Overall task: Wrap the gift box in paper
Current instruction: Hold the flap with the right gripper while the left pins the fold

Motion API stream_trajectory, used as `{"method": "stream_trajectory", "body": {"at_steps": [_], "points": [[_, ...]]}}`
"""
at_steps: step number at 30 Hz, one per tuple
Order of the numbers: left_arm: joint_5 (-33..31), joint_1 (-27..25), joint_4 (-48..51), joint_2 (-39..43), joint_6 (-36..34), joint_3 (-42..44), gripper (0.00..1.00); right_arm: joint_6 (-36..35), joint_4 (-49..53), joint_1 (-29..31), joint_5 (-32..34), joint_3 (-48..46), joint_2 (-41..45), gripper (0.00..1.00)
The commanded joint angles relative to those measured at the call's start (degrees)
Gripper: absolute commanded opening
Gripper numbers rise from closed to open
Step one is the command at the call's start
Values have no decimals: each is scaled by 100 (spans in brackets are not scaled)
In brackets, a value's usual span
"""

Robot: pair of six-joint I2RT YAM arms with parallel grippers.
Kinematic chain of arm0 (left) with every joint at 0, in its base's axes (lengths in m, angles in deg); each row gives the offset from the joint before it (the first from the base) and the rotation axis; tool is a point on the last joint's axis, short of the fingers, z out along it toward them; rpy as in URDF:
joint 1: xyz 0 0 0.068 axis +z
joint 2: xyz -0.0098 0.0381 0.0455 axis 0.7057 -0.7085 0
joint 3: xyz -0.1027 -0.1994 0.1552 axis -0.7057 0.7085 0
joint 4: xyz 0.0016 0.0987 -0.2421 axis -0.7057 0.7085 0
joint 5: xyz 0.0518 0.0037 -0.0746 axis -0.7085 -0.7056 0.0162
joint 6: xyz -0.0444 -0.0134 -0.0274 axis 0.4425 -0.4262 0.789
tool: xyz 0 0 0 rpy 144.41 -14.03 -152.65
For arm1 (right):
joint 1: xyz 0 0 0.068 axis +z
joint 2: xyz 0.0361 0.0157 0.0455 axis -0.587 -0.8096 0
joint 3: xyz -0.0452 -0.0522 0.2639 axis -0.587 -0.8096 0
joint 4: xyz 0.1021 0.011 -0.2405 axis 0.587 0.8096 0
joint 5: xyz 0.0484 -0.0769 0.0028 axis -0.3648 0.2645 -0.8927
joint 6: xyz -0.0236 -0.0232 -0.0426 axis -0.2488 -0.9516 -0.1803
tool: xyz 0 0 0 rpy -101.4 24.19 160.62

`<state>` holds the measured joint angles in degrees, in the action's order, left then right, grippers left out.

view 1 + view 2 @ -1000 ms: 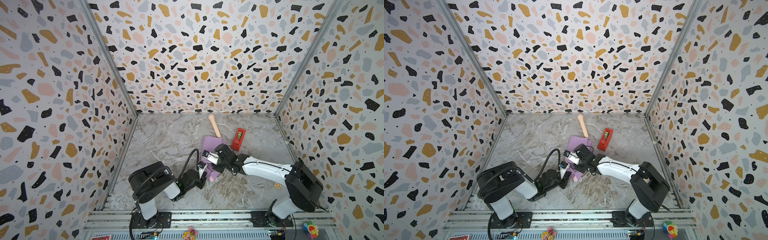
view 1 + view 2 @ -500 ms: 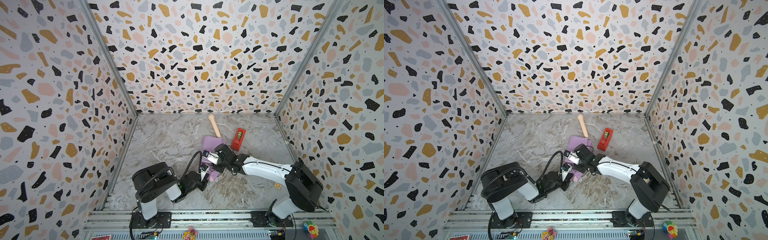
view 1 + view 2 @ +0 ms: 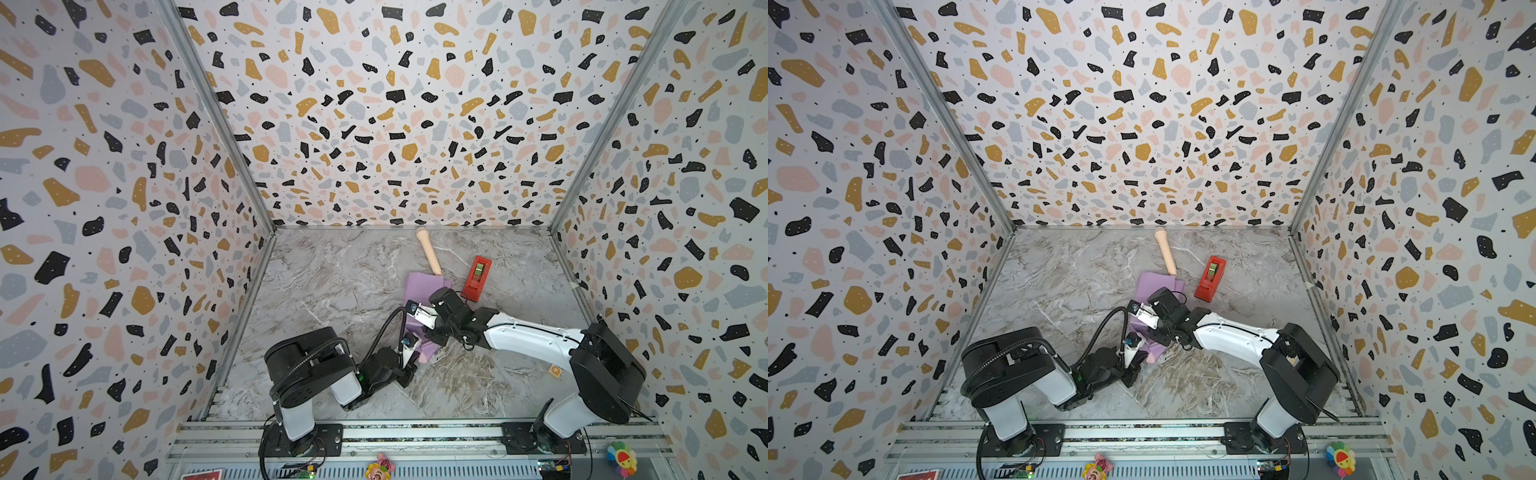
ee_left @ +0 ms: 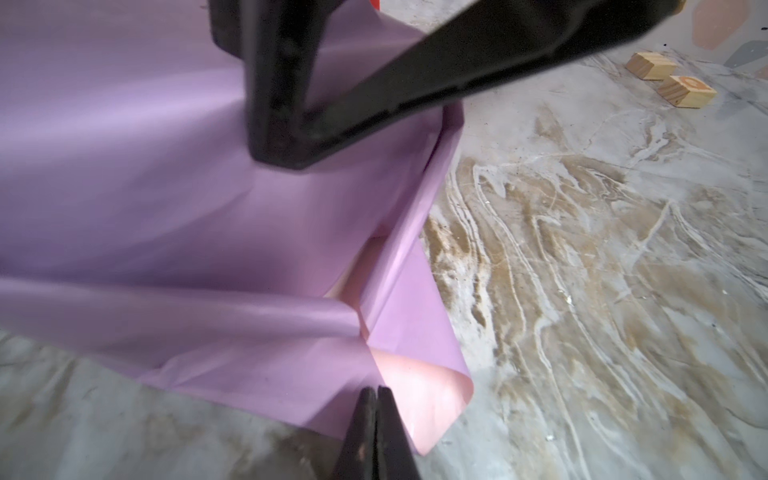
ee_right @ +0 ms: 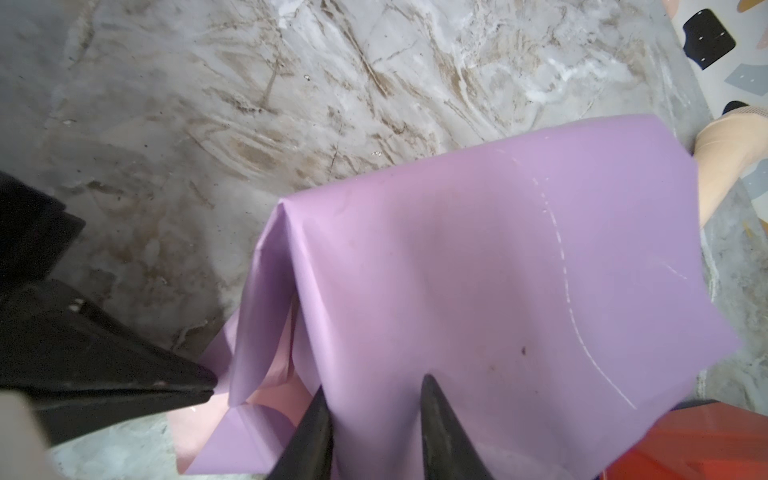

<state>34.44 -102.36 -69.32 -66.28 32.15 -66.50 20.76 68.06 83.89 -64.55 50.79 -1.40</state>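
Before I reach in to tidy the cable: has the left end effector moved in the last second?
Yes. In both top views the left end effector has shifted slightly down the picture, while the red tape dispenser stayed put.

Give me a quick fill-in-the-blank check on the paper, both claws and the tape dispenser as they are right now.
1. The paper shows its ___ face upward.
2. The left claw is ___, its tips at the paper's pink corner.
3. The right claw holds the paper with its jaws ___.
4. Beside the paper lies a ___ tape dispenser.

Missing words: lilac; shut; part-open; red.
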Motion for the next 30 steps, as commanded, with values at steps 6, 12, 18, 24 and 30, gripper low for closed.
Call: {"method": "stream_trajectory", "body": {"at_steps": [6,12,18,24,30], "points": [[-178,-75,-245,-31,-31,147,0,335,915,-160,91,-272,-468,33],[-462,66,-245,-18,55,148,0,335,935,-161,100,-278,-468,33],[-254,154,66,34,-34,-17,0,331,934,-162,106,-265,-483,33],[-28,149,-477,44,6,241,0,336,942,-162,98,-265,-523,33],[-321,161,-452,77,105,210,0,336,943,-157,109,-269,-515,33]]}}
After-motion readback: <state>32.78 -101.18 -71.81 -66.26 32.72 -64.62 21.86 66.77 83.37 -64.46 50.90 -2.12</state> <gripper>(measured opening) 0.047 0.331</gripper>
